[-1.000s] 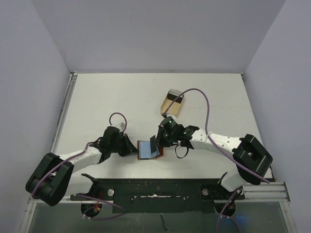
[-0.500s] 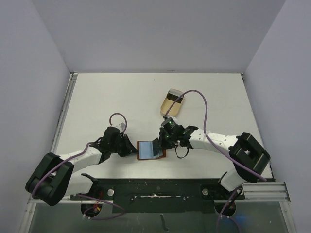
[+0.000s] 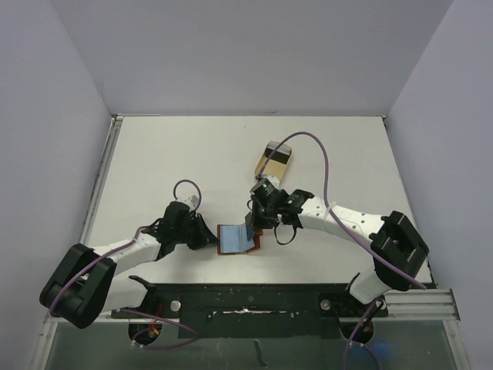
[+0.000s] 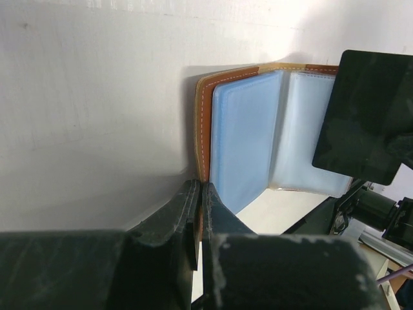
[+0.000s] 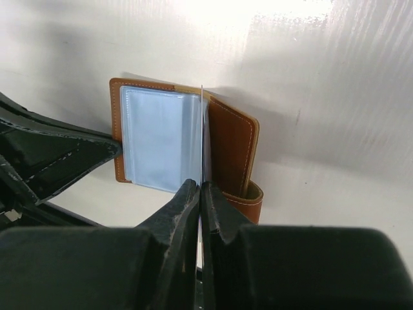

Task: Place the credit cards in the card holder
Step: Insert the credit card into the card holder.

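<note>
The card holder (image 3: 235,238) lies open on the table, brown cover down and pale blue plastic sleeves (image 4: 242,139) facing up. My left gripper (image 4: 200,191) is shut on the near-left edge of its brown cover (image 4: 202,123). My right gripper (image 5: 201,188) is shut on a credit card (image 5: 202,139), which shows there as a thin line, edge-on. That card stands upright over the holder's fold, between the sleeves (image 5: 158,137) and the brown flap (image 5: 231,148). From the left wrist its face shows as a dark rectangle (image 4: 369,116). In the top view the right gripper (image 3: 253,224) is over the right part of the holder and the left gripper (image 3: 208,236) just left of it.
A tan tray (image 3: 275,161) with something dark in it sits beyond the right gripper, toward the far side. A purple cable (image 3: 327,173) loops over the right arm. The left gripper's fingers (image 5: 61,158) reach into the right wrist view from the left.
The right wrist has shifted slightly toward the far side and its arm has swung a little, with the card still held upright over the holder. The left arm has not moved.
</note>
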